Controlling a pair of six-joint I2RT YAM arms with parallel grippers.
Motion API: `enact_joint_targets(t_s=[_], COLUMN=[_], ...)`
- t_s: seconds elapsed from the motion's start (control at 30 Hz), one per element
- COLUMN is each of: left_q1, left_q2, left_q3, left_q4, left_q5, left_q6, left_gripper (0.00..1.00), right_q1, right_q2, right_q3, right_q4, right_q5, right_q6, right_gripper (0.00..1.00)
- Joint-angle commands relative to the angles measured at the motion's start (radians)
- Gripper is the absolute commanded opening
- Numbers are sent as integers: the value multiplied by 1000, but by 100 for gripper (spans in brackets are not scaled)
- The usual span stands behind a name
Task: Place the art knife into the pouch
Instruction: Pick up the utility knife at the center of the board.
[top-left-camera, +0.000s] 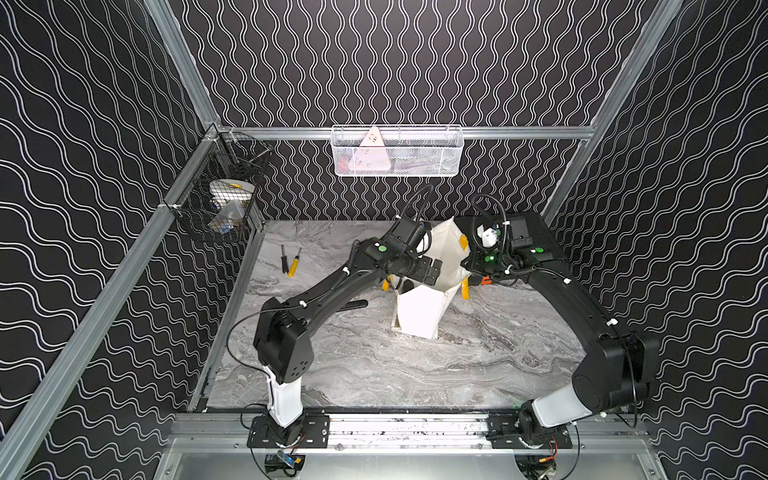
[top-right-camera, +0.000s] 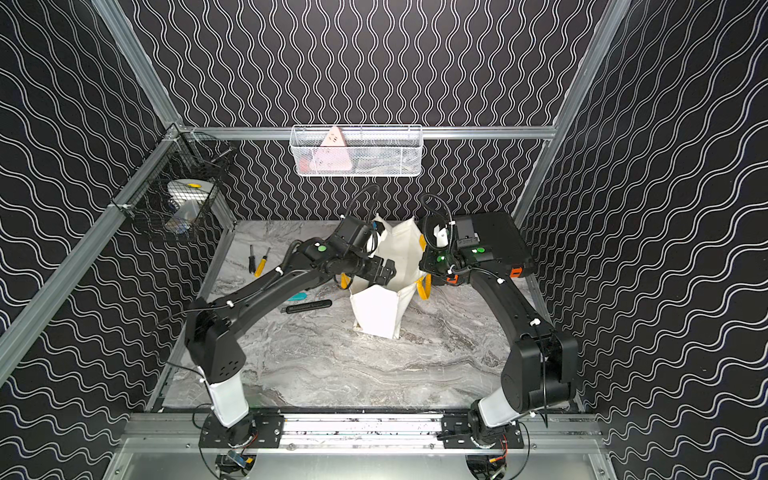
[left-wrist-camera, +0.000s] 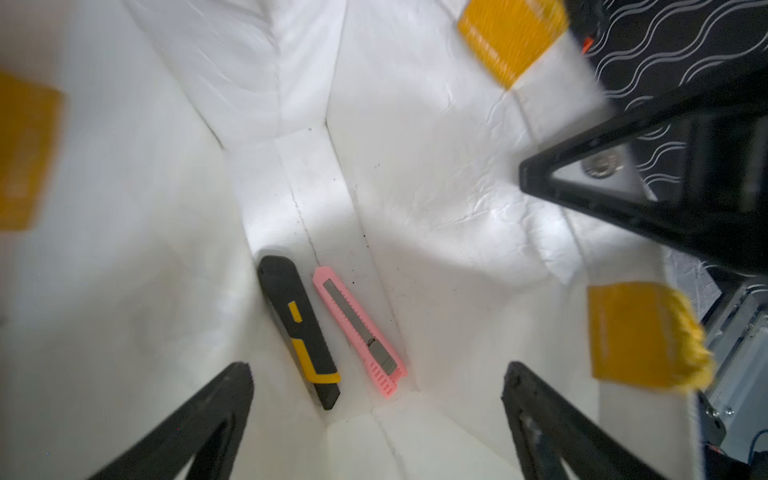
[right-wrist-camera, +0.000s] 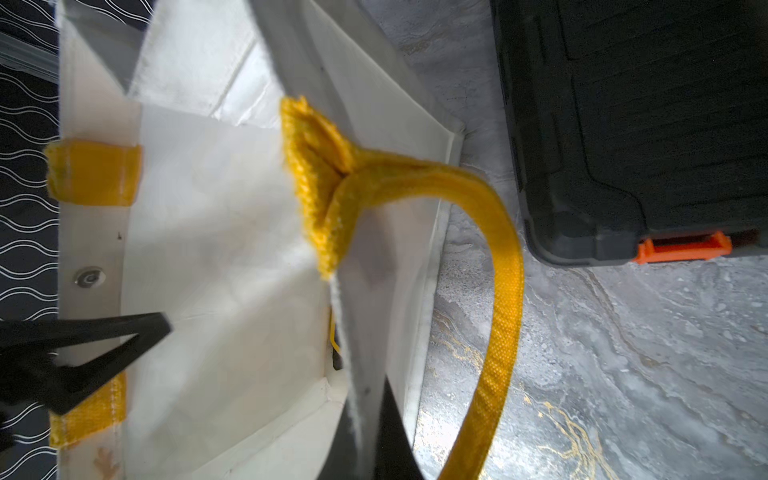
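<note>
Left wrist view: the slim pink plastic art knife (left-wrist-camera: 359, 332) lies on the floor of the white fabric pouch (left-wrist-camera: 415, 124), beside a black-and-yellow cutter (left-wrist-camera: 299, 324). The left gripper (left-wrist-camera: 378, 368) gapes empty above it; the right gripper (right-wrist-camera: 365, 424) pinches the pouch rim. Placement looks done; next the left arm must lift straight out.

Left hand (left-wrist-camera: 378, 370) gapes wide; right hand (right-wrist-camera: 365, 432), clamped, apparently pinches the pouch (right-wrist-camera: 199, 216) rim.

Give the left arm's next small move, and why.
Probably lift the left hand straight up clear of the pouch: it is open and empty, a black knife and a pink knife lie inside, and the right hand holds the rim.
</note>
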Motion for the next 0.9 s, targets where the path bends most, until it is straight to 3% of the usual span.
enact_joint_targets(t_s=[0.0, 0.17, 0.37, 0.53, 0.67, 0.87], left_q1=[29, 98, 247, 377, 458, 468], left_q2=[-71, -178, -258, -296, -287, -151], left_q3=[-19, -49, -140, -340, -456, -534], left_q4=[34, 53, 31, 68, 99, 131], left_q5=[-25, -35, -88, -111, -100, -144], left_q6=[14, -3, -54, -129, -139, -118], left_gripper=[98, 98, 98, 98, 98, 98], right_q1=[1, 1, 2, 2, 3, 9], right_q2=[-6, -14, -14, -11, -8, 5], right_q3=[0, -5, -7, -13, -15, -23], right_q4=[36, 40, 42, 49, 52, 63], right_q5=[5, 8, 2, 0, -3, -9], right_q6=[-17, -14, -12, -12, -13, -8], right_gripper=[0, 0, 0, 0, 0, 0])
